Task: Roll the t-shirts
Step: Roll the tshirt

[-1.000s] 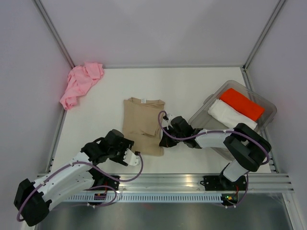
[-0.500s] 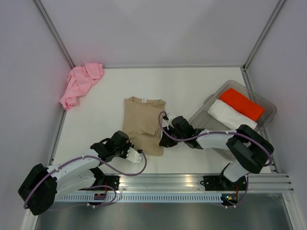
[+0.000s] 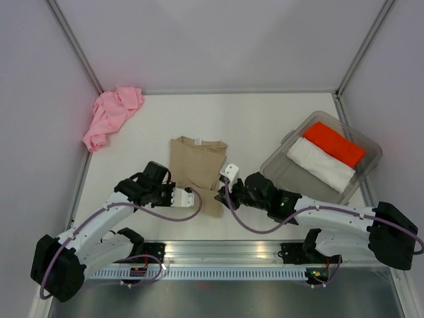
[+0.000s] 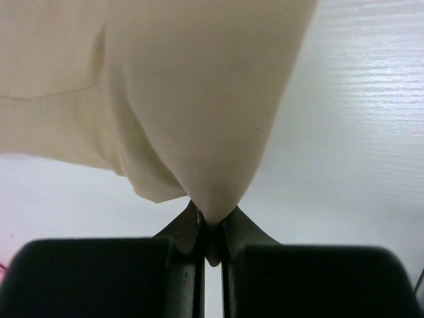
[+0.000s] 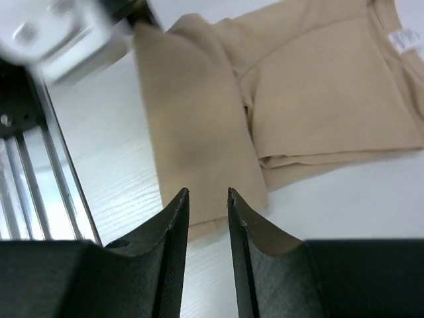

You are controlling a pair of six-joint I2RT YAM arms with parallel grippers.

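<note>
Rolling barely begun: tan shirt (image 3: 197, 169) lies folded narrow on the surface (image 3: 265, 119), unrolled.
Left jaws pinch its near hem corner; right jaws hover narrowly open, empty. Pink shirt (image 3: 111, 116) lies crumpled far-left, untouched.

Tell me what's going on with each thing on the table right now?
tan t-shirt: folded narrow, mostly flat, near corner pinched.
pink t-shirt: crumpled in the far left corner, untouched.
left gripper: shut on the tan t-shirt's corner.
right gripper: open at the tan t-shirt's near edge, holding nothing.
clear bin: open, holding a red cloth and a white cloth, both folded.
</note>
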